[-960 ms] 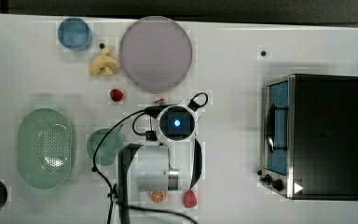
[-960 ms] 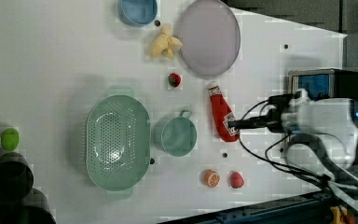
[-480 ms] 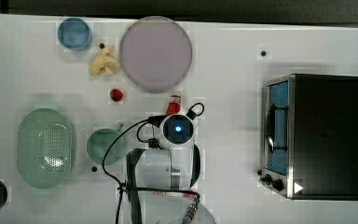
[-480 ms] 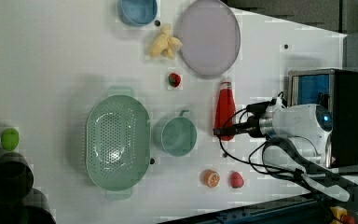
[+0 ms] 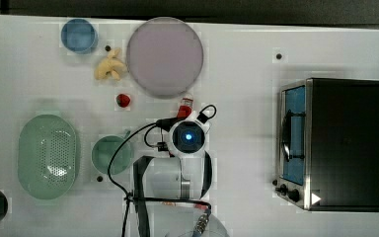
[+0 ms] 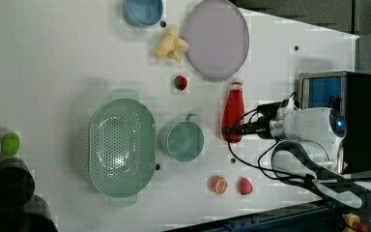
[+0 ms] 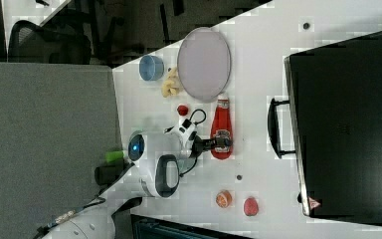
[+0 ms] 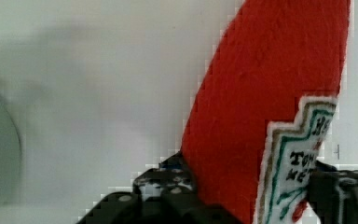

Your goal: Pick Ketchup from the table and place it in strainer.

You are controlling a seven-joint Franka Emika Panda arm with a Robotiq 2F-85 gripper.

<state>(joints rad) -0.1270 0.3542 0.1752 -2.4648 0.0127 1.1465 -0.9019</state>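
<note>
The black gripper (image 8: 256, 200) clasps the lying red ketchup bottle (image 6: 233, 112), its white label (image 8: 293, 163) reading "TOM…".

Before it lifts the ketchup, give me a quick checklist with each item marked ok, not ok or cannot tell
1. Gripper down at the Ketchup: ok.
2. One of the fingers either side of the bottle in the wrist view: ok.
3. Firm squeeze on the bottle: cannot tell.
4. Strainer free of items: ok.
5. Green cup stands between bottle and strainer in the left view, so lift above it: not ok yet.
6. Bottle lies flat on the table: ok.
</note>
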